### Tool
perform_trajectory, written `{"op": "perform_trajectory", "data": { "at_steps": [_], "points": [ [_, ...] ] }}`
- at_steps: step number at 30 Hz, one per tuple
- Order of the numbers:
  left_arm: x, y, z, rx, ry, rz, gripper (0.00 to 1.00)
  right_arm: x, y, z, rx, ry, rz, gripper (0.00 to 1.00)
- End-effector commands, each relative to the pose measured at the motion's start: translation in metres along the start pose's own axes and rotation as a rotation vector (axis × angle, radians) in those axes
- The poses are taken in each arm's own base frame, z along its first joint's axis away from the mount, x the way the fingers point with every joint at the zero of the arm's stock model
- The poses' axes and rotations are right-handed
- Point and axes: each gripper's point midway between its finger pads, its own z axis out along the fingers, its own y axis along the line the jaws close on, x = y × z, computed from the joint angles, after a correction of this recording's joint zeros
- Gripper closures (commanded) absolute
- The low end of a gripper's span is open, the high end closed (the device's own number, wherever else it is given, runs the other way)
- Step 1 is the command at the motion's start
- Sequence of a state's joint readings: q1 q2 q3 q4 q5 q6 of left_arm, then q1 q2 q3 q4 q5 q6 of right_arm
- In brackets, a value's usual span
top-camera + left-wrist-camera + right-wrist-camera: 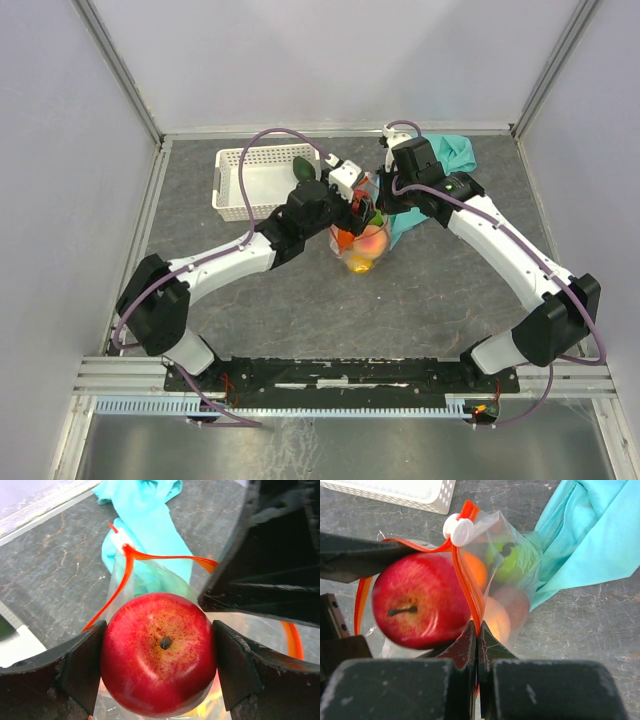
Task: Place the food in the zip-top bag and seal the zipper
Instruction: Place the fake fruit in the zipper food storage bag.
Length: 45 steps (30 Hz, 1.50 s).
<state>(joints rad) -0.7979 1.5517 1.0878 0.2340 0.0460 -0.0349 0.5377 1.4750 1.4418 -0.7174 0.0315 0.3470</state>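
A red apple (159, 652) from the food sits squeezed between the two fingers of my left gripper (159, 666), right over the open mouth of the zip-top bag (150, 582). The bag (362, 245) stands mid-table with orange, green and peach-coloured food (495, 617) inside. Its red-orange zipper (467, 585) curves around the apple (420, 600), with a white slider (459, 530) at the far end. My right gripper (478, 630) is shut on the right side of the zipper strip, holding the mouth up.
A white perforated basket (255, 180) stands at the back left with a dark green item (303, 167) in it. A teal cloth (450, 155) lies crumpled just behind the bag, under the right arm. Grey walls close in the table.
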Motion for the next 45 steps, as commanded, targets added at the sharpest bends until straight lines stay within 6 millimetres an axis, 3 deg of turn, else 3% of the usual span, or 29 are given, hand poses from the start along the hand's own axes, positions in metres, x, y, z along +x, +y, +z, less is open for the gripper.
{"op": "perform_trajectory", "data": {
  "at_steps": [1,5,13,32,38,45],
  "points": [
    [-0.041,0.026,0.010,-0.161,-0.135,0.024,0.36,-0.021,0.013,-0.006,-0.052,-0.067,0.018,0.98],
    [-0.042,0.031,0.017,-0.198,-0.162,-0.010,0.31,-0.020,0.016,-0.005,-0.069,-0.061,0.023,0.98],
    [-0.044,0.019,0.020,-0.161,-0.181,-0.063,0.20,-0.019,0.017,-0.005,-0.076,-0.061,0.024,0.98],
    [-0.049,0.005,-0.005,-0.102,-0.187,-0.172,0.01,-0.013,0.019,-0.005,-0.088,-0.060,0.052,0.98],
    [-0.066,0.004,-0.025,-0.103,-0.185,-0.199,0.01,-0.011,0.018,-0.005,-0.085,-0.058,0.059,0.98],
    [-0.061,0.009,-0.058,-0.173,-0.048,-0.265,0.04,-0.011,0.018,-0.005,-0.087,-0.059,0.063,0.98]
  ]
}}
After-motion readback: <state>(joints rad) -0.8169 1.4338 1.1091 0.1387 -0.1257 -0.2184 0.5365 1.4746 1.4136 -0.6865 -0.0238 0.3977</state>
